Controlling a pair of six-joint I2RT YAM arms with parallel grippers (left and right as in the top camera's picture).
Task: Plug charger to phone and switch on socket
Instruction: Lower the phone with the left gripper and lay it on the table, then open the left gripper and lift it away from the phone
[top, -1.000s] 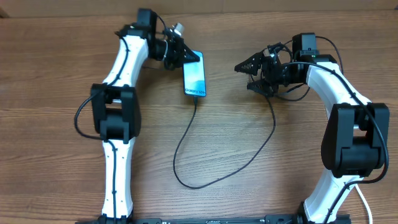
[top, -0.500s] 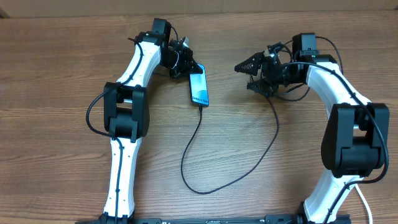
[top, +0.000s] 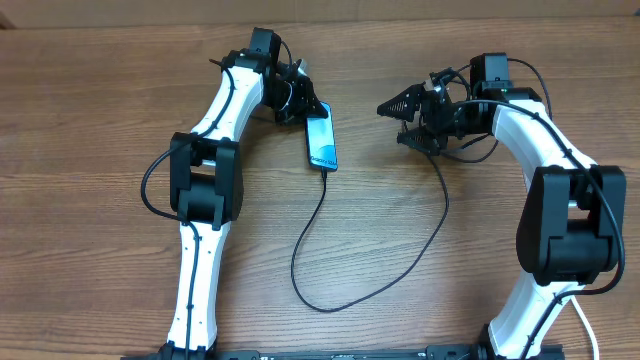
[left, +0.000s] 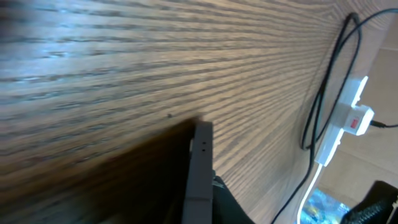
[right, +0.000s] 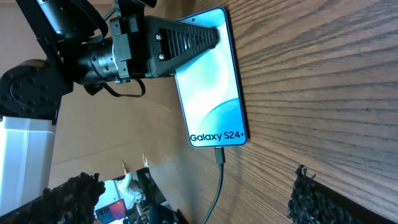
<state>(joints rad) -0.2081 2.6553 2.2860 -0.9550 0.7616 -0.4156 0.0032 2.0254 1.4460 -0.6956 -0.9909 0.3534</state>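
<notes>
The phone (top: 321, 143) lies with its light blue screen up at the back middle of the table. My left gripper (top: 300, 107) is starting to open at the phone's far end. In the right wrist view one ribbed finger (right: 183, 37) lies across the top of the phone (right: 211, 87). The charger (top: 310, 290), a thin black cable, has its tip (right: 219, 155) in the phone's lower end and loops toward my right gripper (top: 400, 118). That gripper stands open to the phone's right, holding nothing. The white socket (left: 346, 118) with a red switch shows only in the left wrist view.
A white cord (top: 585, 322) hangs at the bottom right beside the right arm's base. The black cable loop (top: 440, 215) crosses the table's middle. A second dark cable (left: 323, 93) runs beside the socket off the table's edge.
My left gripper has carried the phone a little to the right and toward the front. The cable loop shifted with it. The right arm has not moved.
</notes>
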